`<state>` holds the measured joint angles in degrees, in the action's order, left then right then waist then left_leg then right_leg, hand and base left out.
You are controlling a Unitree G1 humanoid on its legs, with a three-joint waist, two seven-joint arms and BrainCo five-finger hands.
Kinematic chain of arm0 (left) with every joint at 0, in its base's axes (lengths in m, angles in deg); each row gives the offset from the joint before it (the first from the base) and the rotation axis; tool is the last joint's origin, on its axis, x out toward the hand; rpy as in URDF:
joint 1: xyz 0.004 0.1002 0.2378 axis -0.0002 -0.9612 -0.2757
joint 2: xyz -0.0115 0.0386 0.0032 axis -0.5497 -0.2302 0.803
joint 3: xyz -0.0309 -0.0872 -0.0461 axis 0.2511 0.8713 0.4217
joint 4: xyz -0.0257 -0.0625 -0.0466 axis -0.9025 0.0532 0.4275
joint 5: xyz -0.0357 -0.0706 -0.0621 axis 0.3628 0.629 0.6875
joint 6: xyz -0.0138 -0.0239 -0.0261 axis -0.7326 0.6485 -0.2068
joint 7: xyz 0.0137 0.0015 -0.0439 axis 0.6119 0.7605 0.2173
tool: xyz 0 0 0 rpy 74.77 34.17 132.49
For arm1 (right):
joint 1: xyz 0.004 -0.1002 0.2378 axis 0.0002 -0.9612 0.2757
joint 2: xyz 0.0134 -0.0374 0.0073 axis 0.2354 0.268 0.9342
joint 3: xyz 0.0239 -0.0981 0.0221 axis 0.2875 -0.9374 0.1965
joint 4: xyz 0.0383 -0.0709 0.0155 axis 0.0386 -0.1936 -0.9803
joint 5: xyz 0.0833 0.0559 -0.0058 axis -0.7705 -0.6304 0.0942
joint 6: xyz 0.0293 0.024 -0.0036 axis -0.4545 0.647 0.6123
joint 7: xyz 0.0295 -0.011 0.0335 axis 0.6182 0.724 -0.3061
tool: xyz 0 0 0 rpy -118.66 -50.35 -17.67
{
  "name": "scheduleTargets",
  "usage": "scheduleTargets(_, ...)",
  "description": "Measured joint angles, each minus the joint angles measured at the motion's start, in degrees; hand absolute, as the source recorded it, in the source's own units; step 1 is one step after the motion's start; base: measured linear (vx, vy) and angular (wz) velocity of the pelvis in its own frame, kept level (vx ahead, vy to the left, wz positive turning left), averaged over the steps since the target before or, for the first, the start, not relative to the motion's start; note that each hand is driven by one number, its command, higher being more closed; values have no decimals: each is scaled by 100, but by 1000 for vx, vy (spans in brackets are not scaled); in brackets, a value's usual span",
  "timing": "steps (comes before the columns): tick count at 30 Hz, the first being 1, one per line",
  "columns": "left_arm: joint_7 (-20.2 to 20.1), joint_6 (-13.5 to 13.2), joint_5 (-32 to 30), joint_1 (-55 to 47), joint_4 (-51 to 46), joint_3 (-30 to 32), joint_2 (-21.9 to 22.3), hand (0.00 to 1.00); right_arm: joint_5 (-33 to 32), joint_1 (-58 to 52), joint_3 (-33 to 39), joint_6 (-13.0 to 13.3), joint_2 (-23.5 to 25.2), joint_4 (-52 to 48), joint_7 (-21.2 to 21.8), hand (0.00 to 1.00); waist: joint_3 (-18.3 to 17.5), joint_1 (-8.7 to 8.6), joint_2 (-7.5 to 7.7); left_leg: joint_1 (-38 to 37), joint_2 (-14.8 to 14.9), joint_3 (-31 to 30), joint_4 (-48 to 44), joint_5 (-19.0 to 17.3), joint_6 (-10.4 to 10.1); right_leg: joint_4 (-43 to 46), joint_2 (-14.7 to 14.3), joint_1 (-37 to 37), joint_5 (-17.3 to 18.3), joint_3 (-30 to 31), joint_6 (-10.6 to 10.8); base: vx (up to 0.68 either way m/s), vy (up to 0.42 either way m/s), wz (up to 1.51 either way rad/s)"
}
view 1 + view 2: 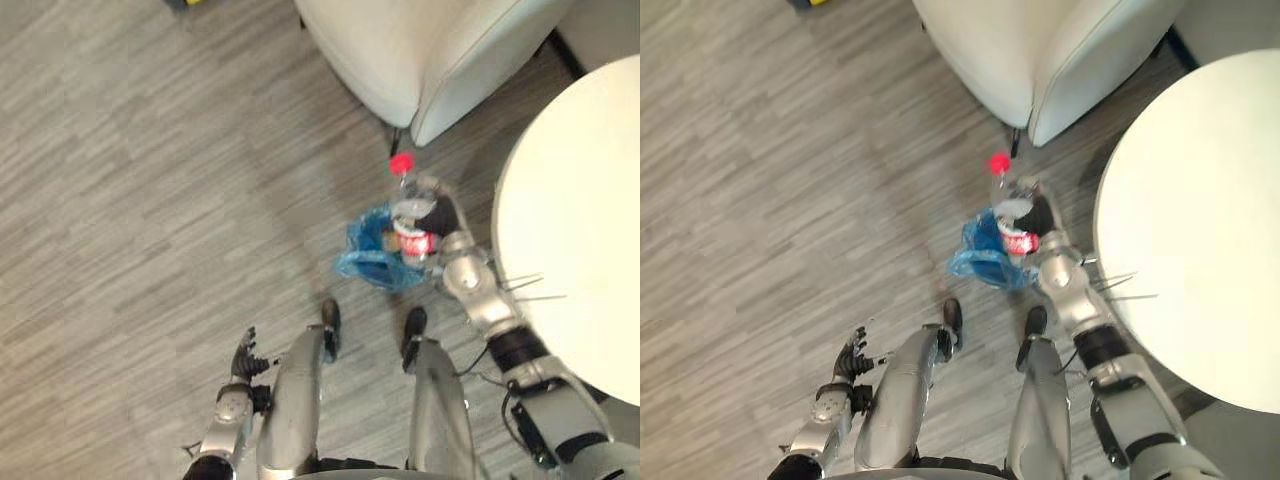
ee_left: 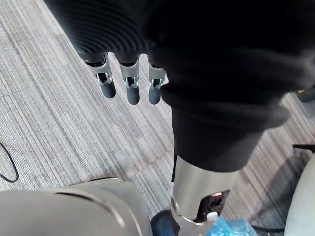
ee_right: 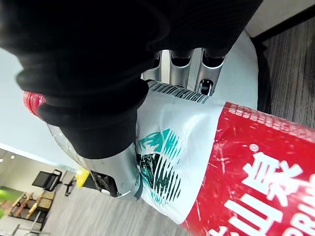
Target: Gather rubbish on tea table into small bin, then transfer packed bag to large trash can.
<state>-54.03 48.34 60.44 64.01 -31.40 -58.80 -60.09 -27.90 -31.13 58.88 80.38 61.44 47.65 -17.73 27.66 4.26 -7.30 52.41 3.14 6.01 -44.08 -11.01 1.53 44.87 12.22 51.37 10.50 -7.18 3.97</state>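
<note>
- The right hand (image 1: 444, 216) is clenched round a bottle (image 1: 412, 214). In the right wrist view its fingers (image 3: 207, 84) and thumb wrap the bottle's body from opposite sides.
- The bottle is clear plastic with a red cap (image 1: 401, 162).
- Its label (image 3: 211, 162) has a red band with white lettering. Above that is a white part with a teal-green picture and a barcode.
- In the head views the bottle sits just at 3 o'clock of centre. It is roughly upright, with the cap pointing to 12 o'clock.
- A crumpled blue bag (image 1: 368, 252) lies on the floor at 7 o'clock from the bottle, open side up. The bottle is held above its near rim. The bag likely lines the small bin, though I cannot make out the bin's walls.
- A round white table (image 1: 585, 215) fills the 3 o'clock side, and the right arm reaches along its edge.
- A white armchair (image 1: 425, 50) stands at 12 to 1 o'clock.
- The left hand (image 1: 244, 354) hangs at 7 o'clock, well apart from the bag. In the left wrist view its fingers (image 2: 132, 88) are loose and nearly straight, with nothing in them.
- The floor (image 1: 140, 200) is grey wood-grain planks.
</note>
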Motion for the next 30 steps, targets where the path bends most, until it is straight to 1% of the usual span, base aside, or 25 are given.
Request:
scheduleTargets(1,54,-37,59,134,-158,41,68,0,1,192,-6,-14,-90,-143,-79,100,73,41,23,401,21,-12,-312,-76,8,356,56,418,119,65,-11,-219,-62,16)
scheduleTargets(2,87,-76,114,277,-364,87,131,0,-1,350,-4,-14,-228,-258,-169,100,97,127,16,846,45,-32,-622,-156,-57,725,98,880,216,105,-64,-193,-66,14)
scheduleTargets(3,102,-86,124,351,-452,92,131,0,0,439,-7,-16,-282,-265,-187,100,107,164,27,1061,56,-35,-748,-161,-52,885,108,1107,251,121,-90,-229,-92,18)
scheduleTargets(4,115,-130,167,469,-622,123,131,0,-4,626,-16,-28,-353,-265,-197,100,183,183,24,1419,56,-73,-951,-163,-54,1156,149,1463,343,118,-78,-166,-83,25)
scheduleTargets(5,145,-210,179,558,-777,161,131,0,-14,730,-76,-45,-462,-263,-216,100,214,202,30,1751,58,-92,-1126,-171,-69,1406,199,1805,406,111,-115,-154,-85,29)
scheduleTargets(7,186,-288,266,651,-943,200,139,0,-51,793,-228,-60,-621,-193,-209,100,217,251,35,2099,61,-129,-1350,-170,-69,1702,242,2157,453,115,-179,-99,-62,24)
scheduleTargets(8,210,-334,304,723,-1025,216,146,0,-57,833,-303,-76,-670,-48,-205,100,220,275,39,2302,57,-148,-1512,-164,-58,1915,286,2363,528,119,-163,-121,-72,23)
scheduleTargets(10,209,-412,365,761,-1176,248,147,0,-69,931,-428,-121,-689,159,-199,100,227,272,51,2552,55,-178,-1672,-156,-46,2124,305,2610,581,131,-195,-113,-57,15)
scheduleTargets(13,209,-502,519,767,-1404,265,130,0,-260,974,-474,-159,-688,397,-178,100,231,276,57,2856,56,-223,-1790,-139,-80,2287,315,2914,618,127,-163,-81,-14,7)
scheduleTargets(14,208,-535,567,771,-1477,271,99,0,-297,974,-506,-185,-681,462,-176,0,242,275,75,2938,55,-227,-1818,-138,-96,2339,332,3002,642,125,-158,-67,2,10)
scheduleTargets(17,208,-546,570,848,-1501,270,42,0,-323,946,-640,-232,-659,579,-167,0,249,253,88,3035,52,-242,-1834,-110,-121,2410,375,3087,666,88,-160,-57,3,10)
scheduleTargets(19,208,-544,570,867,-1501,271,3,0,-320,931,-670,-248,-552,584,-167,0,257,238,110,3042,53,-264,-1836,-101,-119,2412,374,3088,667,69,-162,-51,9,2)
scheduleTargets(23,214,-531,569,901,-1495,296,-31,0,-281,902,-656,-251,-261,390,-184,0,273,127,166,3043,57,-282,-1839,-96,-114,2410,370,3075,668,50,-162,-19,7,0)
scheduleTargets(24,218,-514,570,922,-1496,326,-65,0,-249,757,-602,-247,-196,-13,-220,0,285,109,210,3041,66,-283,-1844,-96,-114,2406,361,3070,667,48,-163,-34,13,-2)
scheduleTargets(28,243,-445,565,955,-1484,387,-134,0,-67,363,-531,-242,-109,-838,-434,0,292,57,325,2983,73,-350,-1870,-96,-115,2396,354,2961,665,-16,-170,-34,10,-1)
scheduleTargets(30,313,-394,560,954,-1442,422,-212,0,160,15,-369,-239,-30,-1434,-501,0,302,-10,465,2859,73,-372,-1864,-99,-118,2373,353,2816,681,-43,-169,-37,7,0)
